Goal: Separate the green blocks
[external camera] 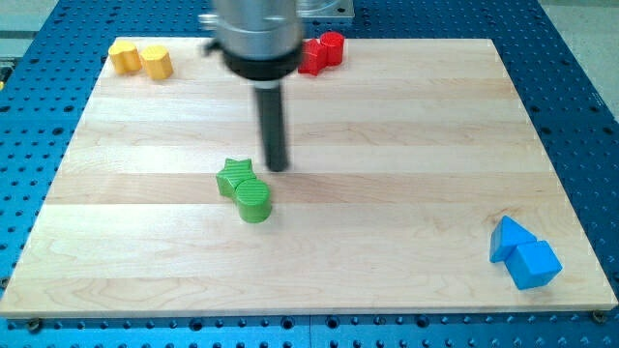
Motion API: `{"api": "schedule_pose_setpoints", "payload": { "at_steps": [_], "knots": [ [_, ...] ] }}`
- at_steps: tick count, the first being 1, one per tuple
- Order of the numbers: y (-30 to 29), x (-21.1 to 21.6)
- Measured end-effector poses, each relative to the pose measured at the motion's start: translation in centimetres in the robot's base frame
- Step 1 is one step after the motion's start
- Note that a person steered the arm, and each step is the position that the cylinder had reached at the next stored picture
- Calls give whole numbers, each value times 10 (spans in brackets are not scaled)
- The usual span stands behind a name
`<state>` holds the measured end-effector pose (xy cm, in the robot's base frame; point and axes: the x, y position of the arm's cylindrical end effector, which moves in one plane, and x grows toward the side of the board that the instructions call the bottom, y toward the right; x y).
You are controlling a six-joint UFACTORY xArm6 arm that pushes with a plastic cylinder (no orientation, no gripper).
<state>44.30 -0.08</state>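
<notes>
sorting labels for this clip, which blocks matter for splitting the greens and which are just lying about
In the job: green star block, green cylinder touching it, my tip just right of the star.

Lying about: yellow blocks, red blocks, blue blocks.

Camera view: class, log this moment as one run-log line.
my tip: just right of green star | green star touching green cylinder | greens not yet separated

Just left of my tip (pixel 278 168) (a dark rod) sit the green star block (pixel 234 177) and green cylinder (pixel 254 201); yellow blocks (pixel 140 58) far upper left, red blocks (pixel 322 52) above, blue blocks (pixel 523 253) lower right, pale striped wooden board (pixel 406 145).
</notes>
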Motion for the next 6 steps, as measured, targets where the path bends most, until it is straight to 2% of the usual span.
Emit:
{"api": "schedule_pose_setpoints", "payload": {
  "at_steps": [1, 2, 3, 4, 6],
  "knots": [
    [37, 33],
    [-24, 106],
    [-68, 95],
    [-44, 49],
    [16, 17]
  ]
}}
